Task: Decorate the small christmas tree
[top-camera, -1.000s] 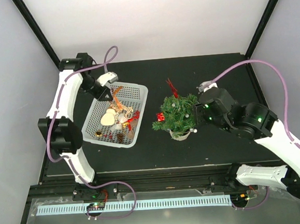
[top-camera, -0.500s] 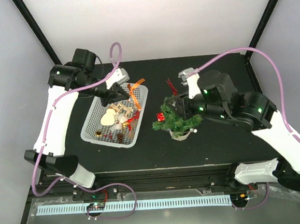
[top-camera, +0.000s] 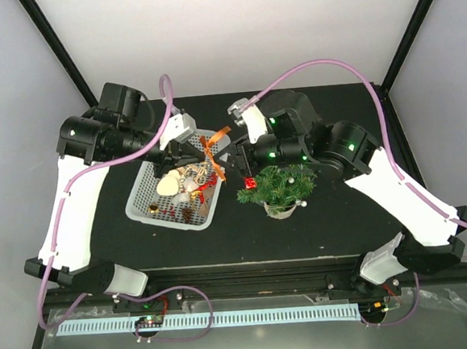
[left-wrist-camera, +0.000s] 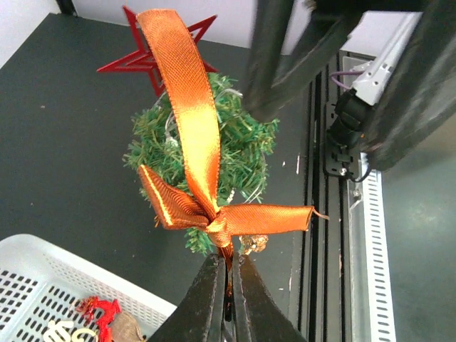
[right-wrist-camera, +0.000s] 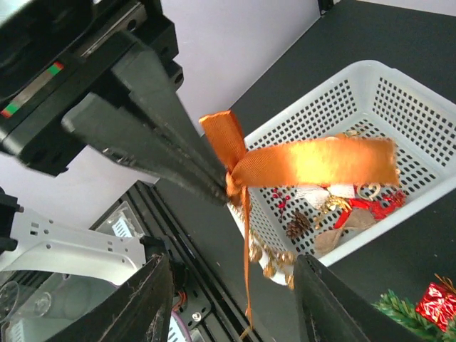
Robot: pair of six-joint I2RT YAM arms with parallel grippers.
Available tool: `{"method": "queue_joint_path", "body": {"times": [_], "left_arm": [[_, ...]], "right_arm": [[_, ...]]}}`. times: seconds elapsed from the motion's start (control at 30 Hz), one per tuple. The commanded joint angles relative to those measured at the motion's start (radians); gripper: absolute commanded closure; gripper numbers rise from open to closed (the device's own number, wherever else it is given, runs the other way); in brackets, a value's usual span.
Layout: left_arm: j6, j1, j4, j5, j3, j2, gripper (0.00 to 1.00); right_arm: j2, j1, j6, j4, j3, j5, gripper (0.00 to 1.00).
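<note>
1. Left fingers [left-wrist-camera: 208, 303] pinched tight on the knot of the orange ribbon bow [left-wrist-camera: 192, 128]; left arm reaches rightward above the basket.
2. Right fingers [right-wrist-camera: 146, 306] half open, facing the bow, gripping nothing.
3. White mesh basket [top-camera: 148, 204], left of centre, holds ornaments [top-camera: 178, 187]; small christmas tree [top-camera: 279, 185] stands just right of it on the counter [top-camera: 343, 230].

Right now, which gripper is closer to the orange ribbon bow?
Left. The left gripper is shut on the orange ribbon bow at its knot, holding it up over the white basket. The right gripper is open and faces the bow across a gap, not touching it.
</note>
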Motion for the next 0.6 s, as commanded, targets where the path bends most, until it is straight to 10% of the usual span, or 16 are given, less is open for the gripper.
{"method": "queue_joint_path", "body": {"times": [0.0,0.4,0.57], "left_arm": [[-0.011,-0.02,0.025,0.054,-0.009,-0.044,0.99],[-0.015,-0.057,0.03,0.046,-0.051,-0.08,0.98],[-0.015,-0.061,0.037,0.029,-0.066,-0.087,0.99]], "right_arm": [[0.031,0.006,-0.011,0.046,0.045,-0.048,0.52],[0.095,0.006,0.0,0.069,0.075,-0.038,0.54],[0.1,0.006,0.003,0.076,0.085,-0.008,0.89]]}}
